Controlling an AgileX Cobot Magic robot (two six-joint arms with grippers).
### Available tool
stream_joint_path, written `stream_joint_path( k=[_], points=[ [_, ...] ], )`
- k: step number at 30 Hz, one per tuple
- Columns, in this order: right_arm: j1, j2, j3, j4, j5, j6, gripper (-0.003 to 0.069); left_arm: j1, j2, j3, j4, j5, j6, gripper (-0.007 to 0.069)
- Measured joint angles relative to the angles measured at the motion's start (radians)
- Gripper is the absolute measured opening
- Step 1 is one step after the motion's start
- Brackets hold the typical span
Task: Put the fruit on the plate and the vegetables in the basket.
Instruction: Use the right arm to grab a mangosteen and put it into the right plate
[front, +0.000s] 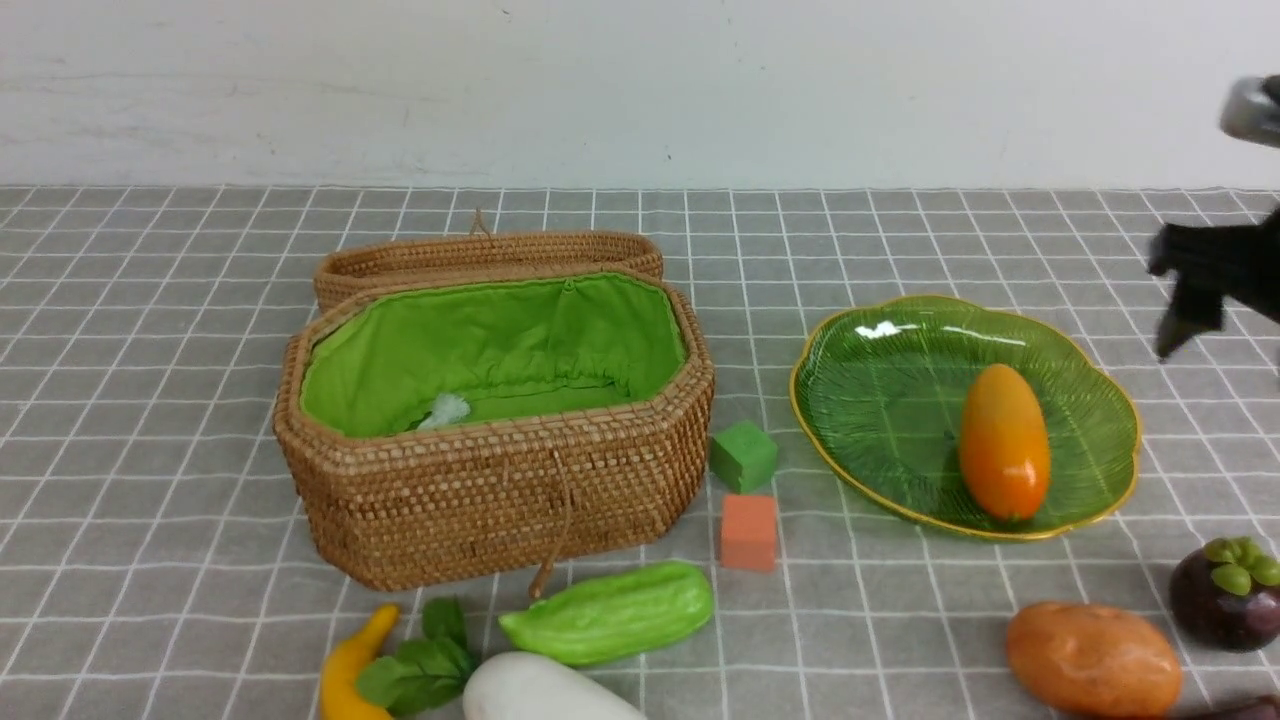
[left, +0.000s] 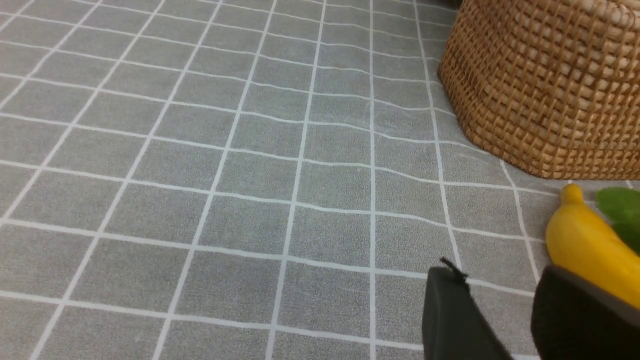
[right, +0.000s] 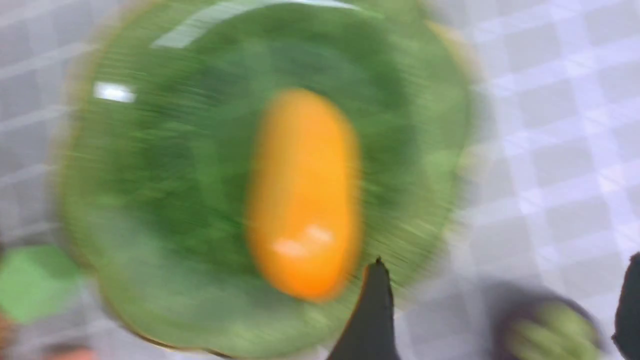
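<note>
Right gripper (right: 505, 260) is held wide, empty, at the front view's right edge, clear of the plate (front: 880, 400) rim; left gripper (left: 495, 272) parted, empty.

Even light, blurry right wrist view

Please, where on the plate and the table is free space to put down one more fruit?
The plate is bare on its half between the mango and the green cube. The cloth left of the basket is bare too. Crowded: the near edge, with banana, radish, gourd, potato, mangosteen.
</note>
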Motion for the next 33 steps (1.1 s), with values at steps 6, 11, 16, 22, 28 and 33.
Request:
stream_joint_path(
  k=[6,11,16,22,28,33],
  points=[
    [-0.072,0.004,0.237,0.0,-0.051,0.006,0.0594,0.0,0.0,0.0,0.0,0.0,0.0,0.0239],
    [-0.072,0.08,0.333,0.014,-0.197,0.007,0.0594,0.0,0.0,0.0,0.0,0.0,0.0,0.0239],
    [-0.072,0.159,0.344,0.012,-0.271,0.007,0.0587,0.0,0.0,0.0,0.0,0.0,0.0,0.0239],
    [-0.072,0.144,0.327,0.0,-0.274,-0.023,0.0568,0.0,0.0,0.0,0.0,0.0,0.0,0.0239],
    [-0.072,0.049,0.181,0.108,-0.275,-0.13,0.0568,0.0,0.0,0.0,0.0,0.0,0.0,0.0239],
    [-0.041,0.07,0.062,0.277,-0.342,-0.322,0.0568,0.0,0.0,0.0,0.0,0.0,0.0,0.0239]
  ],
)
